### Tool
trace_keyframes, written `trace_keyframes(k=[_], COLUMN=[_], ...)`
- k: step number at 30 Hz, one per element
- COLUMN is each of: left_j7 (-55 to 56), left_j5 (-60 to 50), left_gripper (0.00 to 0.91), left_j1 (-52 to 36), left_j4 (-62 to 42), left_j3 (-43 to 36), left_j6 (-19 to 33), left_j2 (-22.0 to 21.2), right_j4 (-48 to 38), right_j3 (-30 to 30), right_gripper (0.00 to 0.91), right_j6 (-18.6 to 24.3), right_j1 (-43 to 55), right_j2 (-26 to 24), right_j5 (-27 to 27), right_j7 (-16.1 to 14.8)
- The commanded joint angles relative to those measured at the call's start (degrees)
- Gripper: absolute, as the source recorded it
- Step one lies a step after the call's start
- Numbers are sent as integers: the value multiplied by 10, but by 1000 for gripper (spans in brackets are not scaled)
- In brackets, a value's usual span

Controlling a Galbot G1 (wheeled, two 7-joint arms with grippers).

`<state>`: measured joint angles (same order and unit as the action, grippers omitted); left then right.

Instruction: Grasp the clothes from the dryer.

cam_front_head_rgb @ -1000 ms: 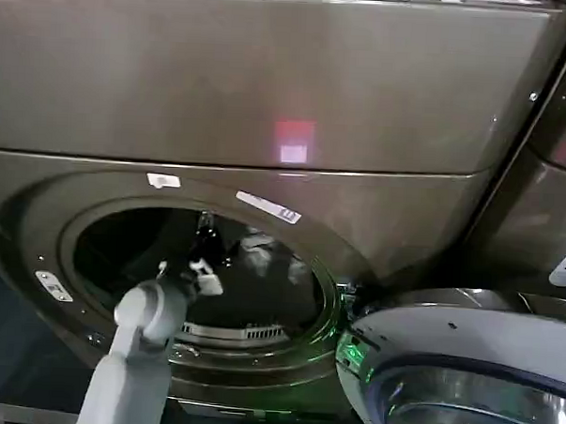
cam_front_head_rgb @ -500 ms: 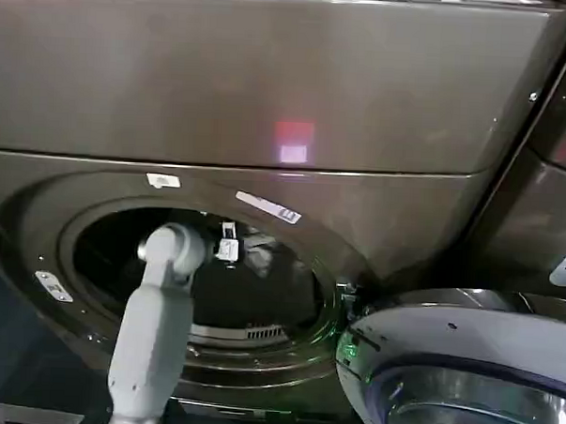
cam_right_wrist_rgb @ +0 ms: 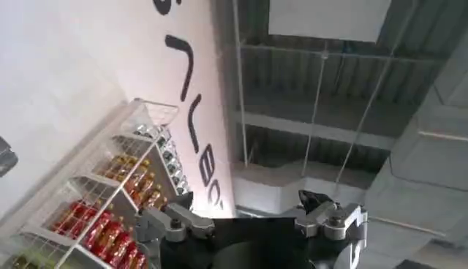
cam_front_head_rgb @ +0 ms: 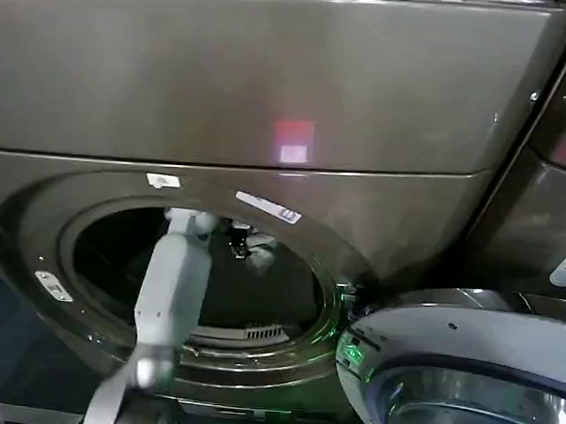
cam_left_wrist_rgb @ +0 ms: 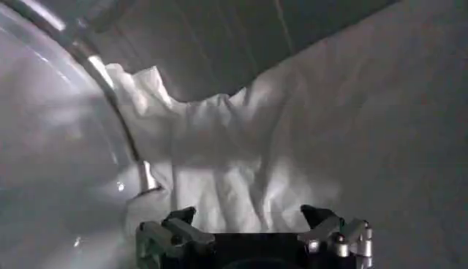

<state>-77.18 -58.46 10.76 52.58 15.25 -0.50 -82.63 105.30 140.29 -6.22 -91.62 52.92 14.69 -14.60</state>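
Note:
The dryer (cam_front_head_rgb: 270, 89) is a dark bronze-grey front loader with its round porthole (cam_front_head_rgb: 201, 265) standing open. My left arm reaches through the porthole, and the left gripper (cam_front_head_rgb: 236, 244) sits deep in the drum beside the pale clothes (cam_front_head_rgb: 261, 250). In the left wrist view the wrinkled grey-white clothes (cam_left_wrist_rgb: 241, 157) lie straight ahead of the left gripper (cam_left_wrist_rgb: 248, 216), which is open with fabric just beyond its fingertips (cam_left_wrist_rgb: 180, 216). The right gripper (cam_right_wrist_rgb: 245, 199) is open and holds nothing, facing a ceiling and shelves away from the dryer.
A silver-rimmed round glass door (cam_front_head_rgb: 464, 375) bulges in at the lower right, with a green light (cam_front_head_rgb: 352, 351) at its edge. The drum's shiny rim (cam_left_wrist_rgb: 95, 62) curves close beside the left gripper. White stickers (cam_front_head_rgb: 269, 208) mark the porthole's frame.
My left arm has pushed further through the porthole, its wrist sinking and moving deeper. The left gripper has shifted right towards the clothes.

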Motion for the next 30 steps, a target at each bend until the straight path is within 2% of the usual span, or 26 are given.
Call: trace_keyframes(k=[1, 11, 21, 30], left_j7=[-2, -2, -1, -1], left_j5=[97, 115, 120, 128], left_gripper=[907, 907, 907, 907], left_j1=[-49, -67, -99, -111], left_j4=[-107, -156, -237, -267], left_j3=[-61, -67, -67, -115], left_j6=[-21, -56, -50, -55], left_j2=[20, 35, 28, 25], right_j4=[1, 8, 12, 11], right_j3=[-2, -9, -9, -6], right_gripper=[907, 907, 907, 907], right_j6=[0, 1, 1, 3], right_j1=[-2, 0, -1, -6], right_j2=[0, 2, 2, 5], right_j5=[2, 2, 6, 17], right_j7=[-1, -1, -2, -4])
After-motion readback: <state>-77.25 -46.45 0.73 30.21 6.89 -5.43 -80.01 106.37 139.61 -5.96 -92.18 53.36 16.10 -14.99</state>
